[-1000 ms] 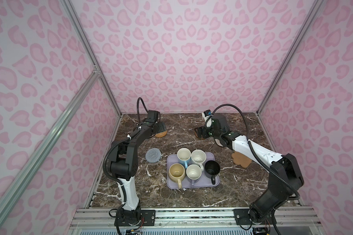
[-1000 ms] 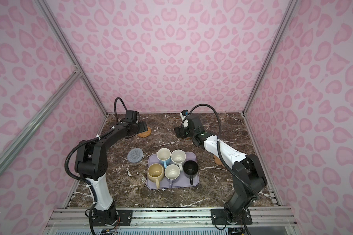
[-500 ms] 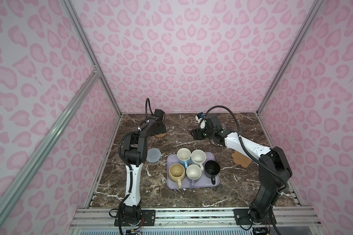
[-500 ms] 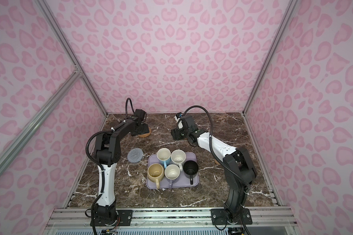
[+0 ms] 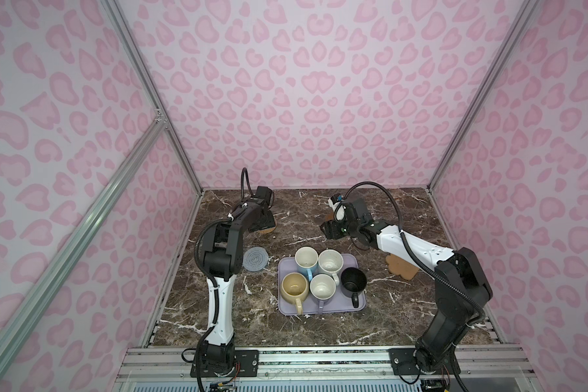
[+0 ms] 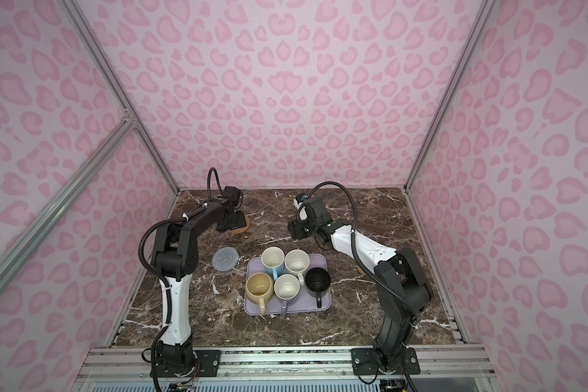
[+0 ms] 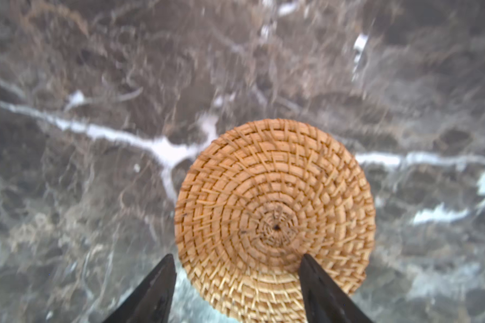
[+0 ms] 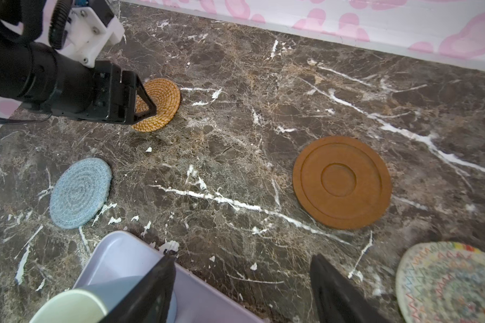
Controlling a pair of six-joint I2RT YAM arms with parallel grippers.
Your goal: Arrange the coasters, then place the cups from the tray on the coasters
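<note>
- The left claw [image 7: 237, 257] hangs low over the far left part of the marble table [image 5: 319, 325], its two dark fingers standing apart with nothing clamped between them.
- Right under that claw lies the orange woven coaster [image 7: 275, 201]. One fingertip is over the disc and the other is at its edge. I cannot tell whether either one touches it.
- Back from the left claw, toward the arm's base, the grey-blue crocheted coaster [image 8: 80, 191] lies flat and on its own.
- The right claw [image 8: 243, 258] hovers above bare marble with its fingers wide apart and holding nothing.
- Ahead of its tips the brown coaster [image 8: 342, 181] lies flat, and the beige woven coaster [image 8: 445, 282] sits just off one finger.
- Near the other finger is a corner of the lavender tray [image 8: 118, 246].
- All five cups stand upright on the tray, packed close together:
  - the light blue cup [image 5: 305, 259] and the speckled white cup [image 5: 330, 261] nearest the right claw;
  - the yellow cup [image 5: 294, 288], the lavender cup [image 5: 322, 286] and the black cup [image 5: 353, 280] behind them.
- The paw-shaped cork coaster [image 5: 399, 268] lies partly hidden under the right arm, well back from its claw.
</note>
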